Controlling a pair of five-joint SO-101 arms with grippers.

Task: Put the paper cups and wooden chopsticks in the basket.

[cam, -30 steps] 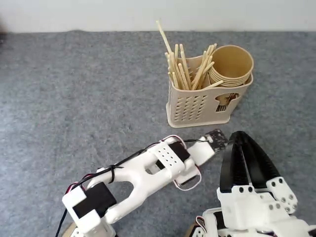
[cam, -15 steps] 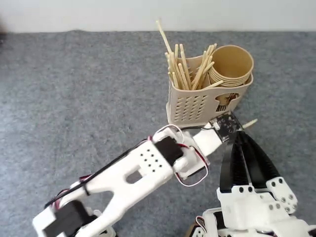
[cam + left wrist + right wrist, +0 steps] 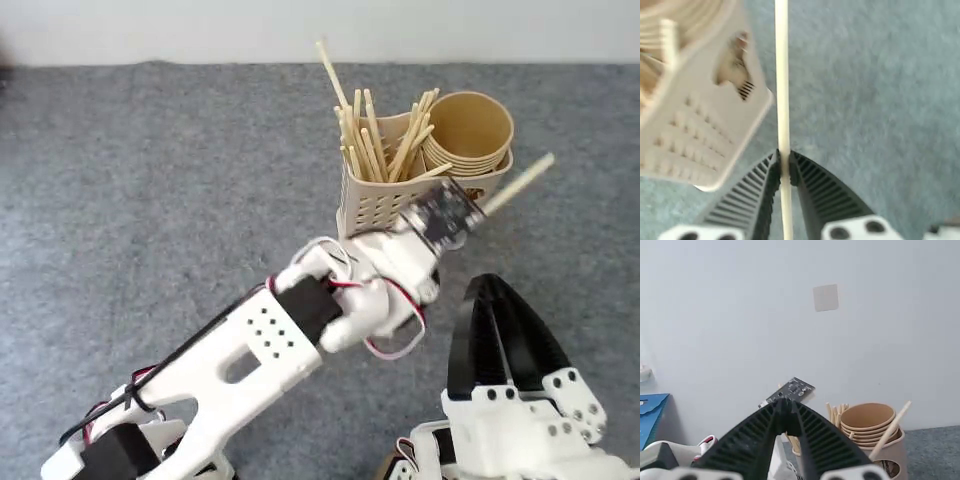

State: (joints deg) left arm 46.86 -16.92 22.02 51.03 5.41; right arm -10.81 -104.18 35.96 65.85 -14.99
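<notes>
- The left end effector (image 3: 782,162) is pinched on a single wooden chopstick (image 3: 517,183), with both ribbed black fingers pressed against the stick from either side.
- In the high view this held chopstick juts from under the left wrist's circuit board (image 3: 441,213) toward 2 o'clock. Its free end lies past the 3 o'clock side of the basket (image 3: 378,212).
- In the left wrist view the stick runs just beside the basket's corner. Whether it touches the wall cannot be told.
- The basket is cream-coloured with perforated walls. It stands on the grey worktop (image 3: 150,200) at about 2 o'clock from the middle of the high view.
- A nested stack of paper cups (image 3: 470,130) sits in the basket's 3 o'clock compartment, mouths up.
- A bundle of chopsticks (image 3: 375,135) stands in the 9 o'clock compartment. They lean at mixed angles, and one reaches well above the others toward 11 o'clock.
- The right end effector (image 3: 491,288) has its black fingers pressed together with nothing between them. It sits at 6 o'clock from the basket, apart from it, with its tips pointing toward 12 o'clock.
- In the right wrist view a pale wall (image 3: 740,315) rises behind the basket.
</notes>
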